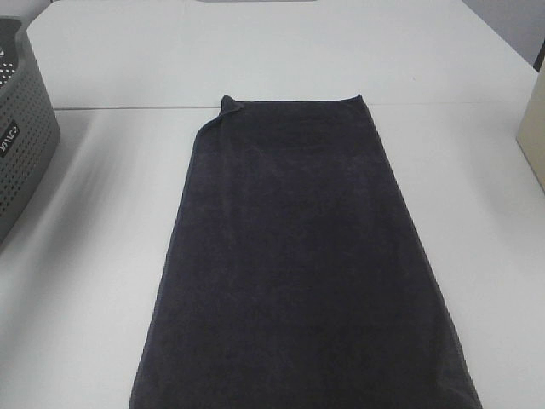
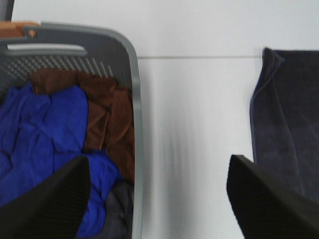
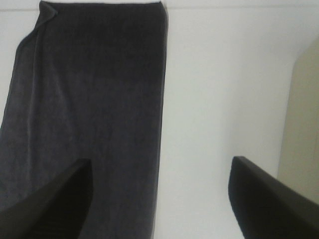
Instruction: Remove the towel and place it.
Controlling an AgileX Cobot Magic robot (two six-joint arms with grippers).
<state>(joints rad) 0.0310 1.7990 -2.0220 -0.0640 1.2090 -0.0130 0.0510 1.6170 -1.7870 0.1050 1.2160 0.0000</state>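
Dark navy-black terry cloth: the towel (image 1: 302,256), one item, spread flat and lengthwise down the middle of the white tabletop (image 1: 477,170), running from near the seam across the tabletop to past the near edge of the high view. Its far left corner (image 1: 228,106) is turned over on itself in a small fold; hemmed edges lie straight. Grey perforated basket (image 1: 21,145) at the left edge, holding blue cloth (image 2: 40,129) and brown cloth (image 2: 107,119), well apart from the towel. Left tool (image 2: 157,199): jaws wide, holding nothing, above bare tabletop between basket and towel. Right tool (image 3: 159,199): jaws wide, holding nothing, over the towel's right edge. Handling, as judged: soft, limp, light, not slippery, will sag and drape once lifted. Best pinched at a hem or corner; the raised far left fold offers an easy purchase.
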